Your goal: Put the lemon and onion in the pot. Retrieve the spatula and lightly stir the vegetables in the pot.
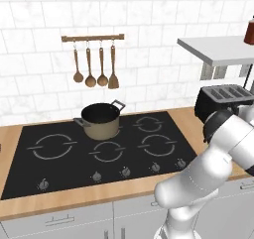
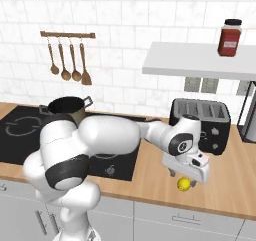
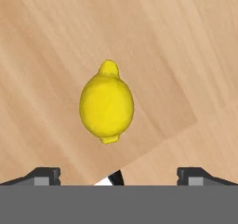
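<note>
Lemon (image 3: 106, 103): lies free on the wooden surface (image 3: 56, 42), in front of the toaster (image 2: 200, 120), near the front edge.
End effector (image 2: 186, 175): directly above the lemon, jaws wide open, holding nothing.
Risk: the round lemon may roll off the front edge if one finger nudges it first.
Room: bare wood all round the lemon; pot (image 1: 101, 119) well apart from it on the hob.

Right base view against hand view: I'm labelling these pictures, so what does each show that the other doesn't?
Right base view alone: the pot on the hob, hanging spoons, toaster, a red jar on the shelf. Hand view alone: the dark fingertips spread wide apart, the open gripper above. Both share the lemon lying on the wooden counter.
</note>
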Tool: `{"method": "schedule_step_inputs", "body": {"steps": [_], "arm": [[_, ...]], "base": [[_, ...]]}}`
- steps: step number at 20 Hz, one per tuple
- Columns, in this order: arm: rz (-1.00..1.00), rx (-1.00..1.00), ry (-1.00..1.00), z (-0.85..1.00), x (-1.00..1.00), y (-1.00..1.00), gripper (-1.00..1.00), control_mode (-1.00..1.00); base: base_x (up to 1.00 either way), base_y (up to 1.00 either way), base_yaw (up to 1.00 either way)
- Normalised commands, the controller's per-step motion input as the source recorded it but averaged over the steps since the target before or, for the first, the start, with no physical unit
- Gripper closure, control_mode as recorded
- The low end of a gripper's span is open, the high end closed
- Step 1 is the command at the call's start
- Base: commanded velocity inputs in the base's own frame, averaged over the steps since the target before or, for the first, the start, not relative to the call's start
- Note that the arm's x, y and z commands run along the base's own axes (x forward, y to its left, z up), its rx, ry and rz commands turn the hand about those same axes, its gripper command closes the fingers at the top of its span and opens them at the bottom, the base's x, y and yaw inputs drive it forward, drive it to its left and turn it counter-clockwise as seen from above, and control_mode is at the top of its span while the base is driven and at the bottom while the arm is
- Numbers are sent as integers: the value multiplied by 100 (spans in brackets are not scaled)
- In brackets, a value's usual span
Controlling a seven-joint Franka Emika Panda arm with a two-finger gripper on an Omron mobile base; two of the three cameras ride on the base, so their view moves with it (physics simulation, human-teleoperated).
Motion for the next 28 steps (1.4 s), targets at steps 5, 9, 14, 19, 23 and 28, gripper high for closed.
{"method": "schedule_step_inputs", "body": {"steps": [5,9,14,19,23,28], "arm": [[2,0,0,-45,21,-4,-100,-100],[1,0,0,-33,23,-15,-100,-100],[0,0,0,-21,16,-27,-100,-100],[0,0,0,-13,4,-15,-100,-100],[0,0,-1,-1,0,8,100,-100],[0,1,-5,0,-4,30,100,-100]], "base": [[0,0,0],[0,0,0],[0,0,0],[0,0,0],[0,0,0],[0,0,0]]}}
